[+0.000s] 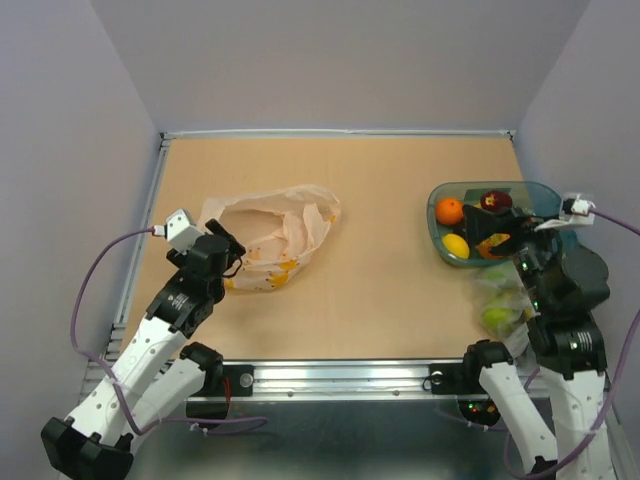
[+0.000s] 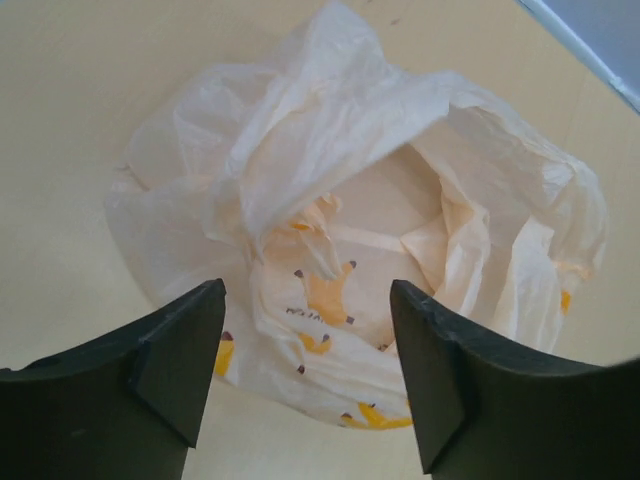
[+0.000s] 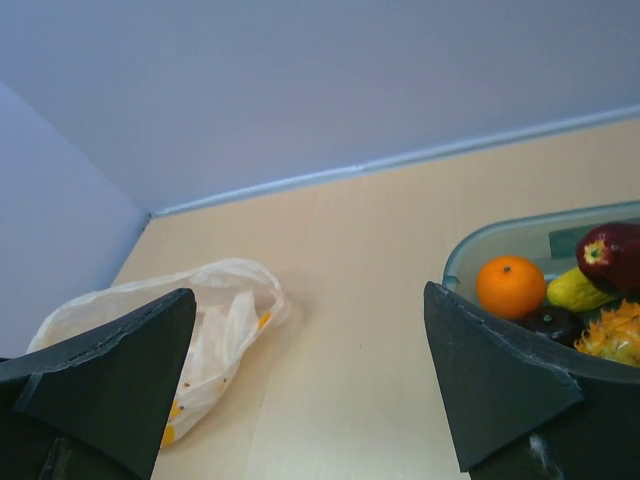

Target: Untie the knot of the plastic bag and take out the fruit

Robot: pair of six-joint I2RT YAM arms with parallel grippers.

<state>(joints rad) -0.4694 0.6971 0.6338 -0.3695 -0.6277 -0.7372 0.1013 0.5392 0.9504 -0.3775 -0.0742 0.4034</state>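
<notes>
The plastic bag [image 1: 270, 236] lies slack on the left of the table with its mouth gaping; no knot shows on it. My left gripper [image 1: 230, 262] is open and empty at the bag's near-left edge. In the left wrist view the bag [image 2: 380, 190] fills the space beyond the gripper [image 2: 308, 345], and no fruit shows inside. The fruit sits in a teal bowl [image 1: 437, 192]: an orange [image 1: 449, 210], a lemon [image 1: 456, 246] and a dark red apple [image 1: 495, 200]. My right gripper [image 1: 492, 238] is open and empty over the bowl. The right wrist view shows the gripper [image 3: 310, 350], orange [image 3: 511, 286], apple [image 3: 612, 255], plum [image 3: 550, 322] and pineapple [image 3: 615, 335].
A clearer bag with green and yellow contents [image 1: 500, 305] lies in front of the bowl by the right arm. The table has a raised metal rail [image 1: 340, 132] at the back and walls on three sides. The near edge is a metal strip [image 1: 340, 375].
</notes>
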